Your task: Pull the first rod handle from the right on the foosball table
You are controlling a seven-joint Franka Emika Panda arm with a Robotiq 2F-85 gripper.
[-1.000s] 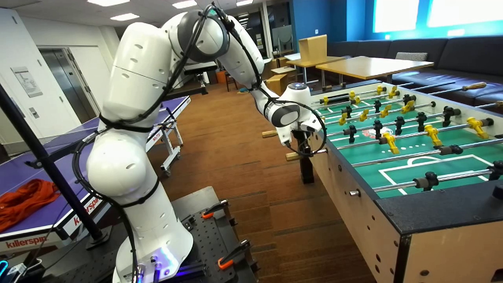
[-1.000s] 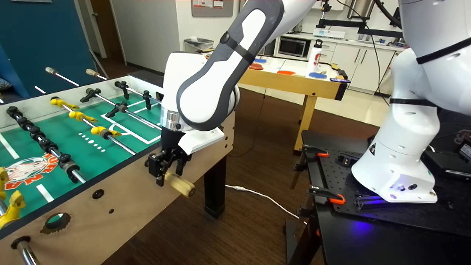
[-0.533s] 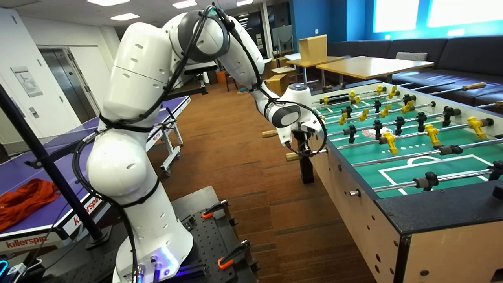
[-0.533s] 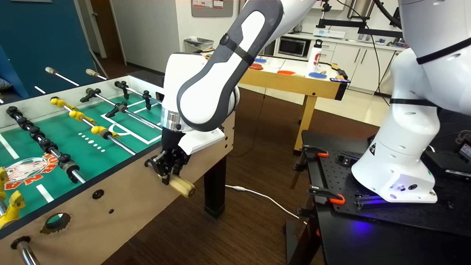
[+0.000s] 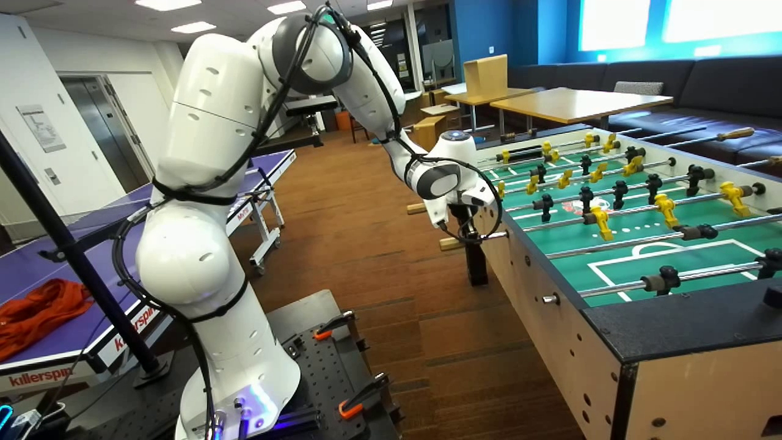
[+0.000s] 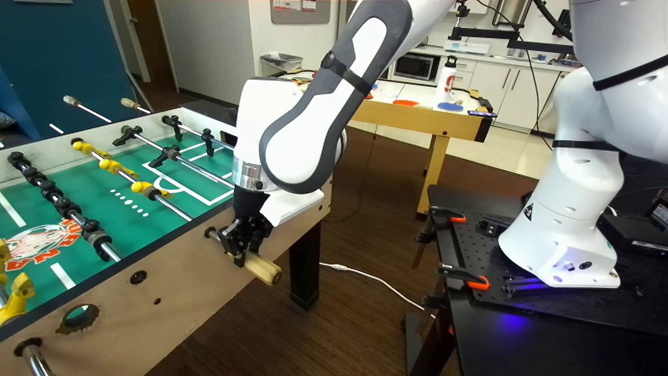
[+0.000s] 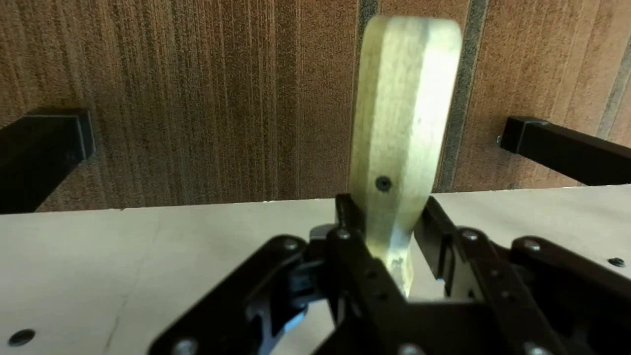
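A pale wooden rod handle points away from the side panel of the foosball table. My gripper is shut on its narrower inner part, with one finger on each side in the wrist view. The outer end of the handle sticks out beyond the fingers in an exterior view, and a short length of metal rod shows between gripper and panel. In an exterior view the handle tip shows left of my gripper, which a cable loop partly covers. Yellow players sit on this rod.
Another wooden handle juts from the same side farther along. A short bare rod end protrudes nearer the table's corner. Black legs stand beyond the panel. The robot's black bench with clamps faces the foosball table across the floor.
The fingers have shut on the handle. Gripper and handle have then moved slightly outward from the panel, baring more rod, and the yellow players have slid a little toward that side.
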